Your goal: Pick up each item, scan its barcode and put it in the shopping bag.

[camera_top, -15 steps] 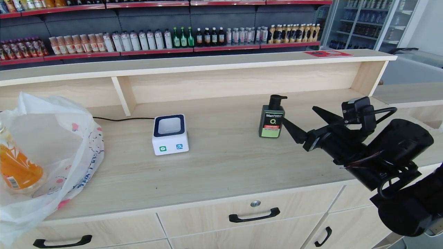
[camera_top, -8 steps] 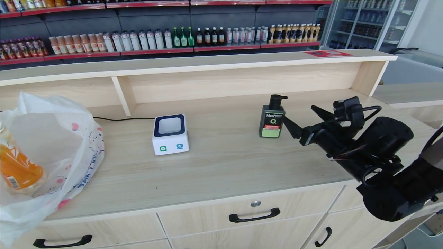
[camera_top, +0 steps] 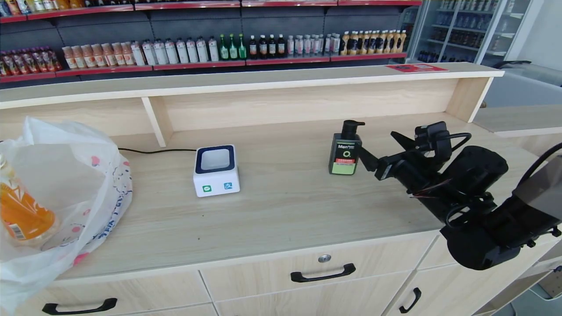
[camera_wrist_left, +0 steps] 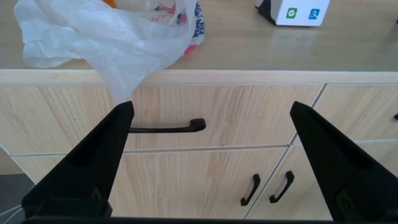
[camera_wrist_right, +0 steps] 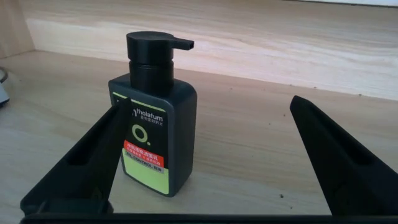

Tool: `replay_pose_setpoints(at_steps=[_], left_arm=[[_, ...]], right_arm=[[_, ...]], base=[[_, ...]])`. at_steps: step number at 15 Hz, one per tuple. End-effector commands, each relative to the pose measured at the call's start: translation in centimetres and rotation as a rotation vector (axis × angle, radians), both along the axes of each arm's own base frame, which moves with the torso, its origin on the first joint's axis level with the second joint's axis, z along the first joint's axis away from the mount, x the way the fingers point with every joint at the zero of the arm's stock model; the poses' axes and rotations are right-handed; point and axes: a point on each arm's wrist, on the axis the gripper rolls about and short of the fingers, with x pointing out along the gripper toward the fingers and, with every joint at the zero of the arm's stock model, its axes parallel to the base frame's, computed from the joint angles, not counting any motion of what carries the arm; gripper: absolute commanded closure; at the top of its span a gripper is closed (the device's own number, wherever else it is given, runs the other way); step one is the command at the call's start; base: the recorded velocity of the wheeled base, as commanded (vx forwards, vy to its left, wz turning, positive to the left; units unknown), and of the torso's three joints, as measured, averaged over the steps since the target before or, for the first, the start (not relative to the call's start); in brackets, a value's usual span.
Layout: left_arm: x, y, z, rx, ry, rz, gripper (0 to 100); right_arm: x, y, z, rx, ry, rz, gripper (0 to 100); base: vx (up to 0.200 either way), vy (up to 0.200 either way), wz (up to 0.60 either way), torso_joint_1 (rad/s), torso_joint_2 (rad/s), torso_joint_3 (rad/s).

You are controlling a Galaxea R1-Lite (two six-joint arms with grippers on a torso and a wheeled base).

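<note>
Right end effector [camera_top: 377,142]: released, its two black wedge-shaped fingers spread wide and holding nothing. It hangs low over the right part of the desk [camera_top: 281,210], pointing at the pump bottle [camera_top: 345,151].

The pump bottle stands upright on the desk, toward the back, just ahead of the fingertips and not between them. In the head view the nearer fingertip lies just beside the bottle's right side (contact cannot be judged). In the right wrist view the bottle sits off-centre in the gap, close to one finger and well apart from the other.

Bottle: dark grey, flat-sided, rectangular body with rounded shoulders, a smooth matte look, and a black cylindrical pump head with a short spout. Its front label has a red band over a pale green block.

Left end effector [camera_wrist_left: 211,106]: also released, fingers wide apart, held in front of the desk's front edge and facing the drawer fronts.

Scanner [camera_top: 216,171]: a white cube with a dark-framed top window, near the desk's middle, well apart from the bottle. A black cable [camera_top: 153,152] runs from it toward the left.

Shopping bag [camera_top: 66,175]: thin, crinkled, translucent white plastic with printed marks, at the desk's left end, spilling over the front edge. An orange drink bottle [camera_top: 22,215] lies inside it.

Desk surface: pale wood grain, with black drawer handles [camera_top: 322,274] below.
</note>
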Motion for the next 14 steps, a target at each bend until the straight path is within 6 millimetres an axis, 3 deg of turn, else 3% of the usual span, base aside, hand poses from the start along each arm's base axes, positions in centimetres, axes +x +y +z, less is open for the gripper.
replay_pose_setpoints(at_steps=[1, 7, 14], left_arm=[[0.0, 0.0, 0.0, 0.000, -0.002, 0.000, 0], [0.0, 0.0, 0.1, 0.003, -0.005, -0.001, 0], [0.0, 0.0, 0.1, 0.017, -0.005, -0.001, 0]], right_arm=[[0.3, 0.1, -0.3, -0.002, 0.004, 0.001, 0], [0.8, -0.1, -0.8, -0.005, 0.011, -0.009, 0], [1.7, -2.3, -1.2, -0.004, 0.016, -0.074, 0]], base=[[0.000, 0.000, 0.00, 0.000, 0.00, 0.000], [0.000, 0.000, 0.00, 0.000, 0.00, 0.000], [0.000, 0.000, 0.00, 0.000, 0.00, 0.000]])
